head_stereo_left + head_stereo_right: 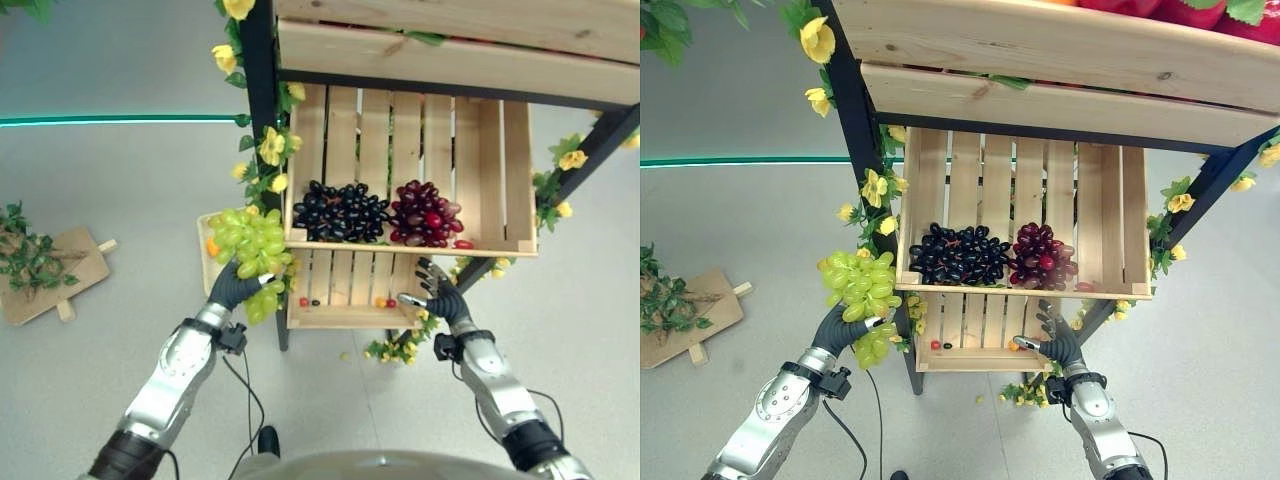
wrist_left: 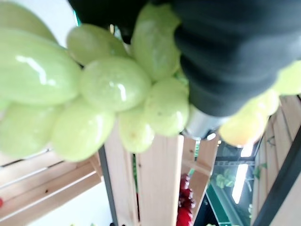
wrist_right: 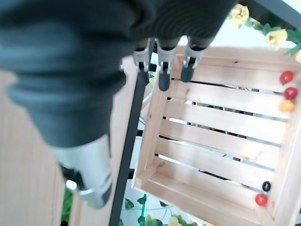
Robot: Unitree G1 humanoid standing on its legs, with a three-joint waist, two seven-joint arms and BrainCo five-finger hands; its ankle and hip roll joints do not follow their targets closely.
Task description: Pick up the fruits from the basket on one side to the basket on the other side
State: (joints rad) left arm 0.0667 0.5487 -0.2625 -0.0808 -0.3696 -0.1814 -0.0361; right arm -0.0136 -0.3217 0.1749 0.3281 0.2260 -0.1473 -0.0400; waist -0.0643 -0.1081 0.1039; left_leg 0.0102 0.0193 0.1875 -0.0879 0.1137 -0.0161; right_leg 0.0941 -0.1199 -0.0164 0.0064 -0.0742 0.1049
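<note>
Left eye view: the left hand point(image 1: 235, 287) has its fingers curled round a green grape bunch point(image 1: 250, 245), held just left of the wooden crate point(image 1: 500, 170) holding dark grapes point(image 1: 340, 210) and red grapes point(image 1: 425, 212). The right hand point(image 1: 438, 295), fingers spread apart, hovers near the lower crate point(image 1: 345, 318).

setting: mock fruit-shop stall you're facing | cues: tiered wooden crates point(image 1: 505, 170) on black frame point(image 1: 262, 120), grape bunches point(image 1: 345, 212) displayed, fake yellow flowers point(image 1: 272, 146) | plain grey floor point(image 1: 120, 190), lab-like
</note>
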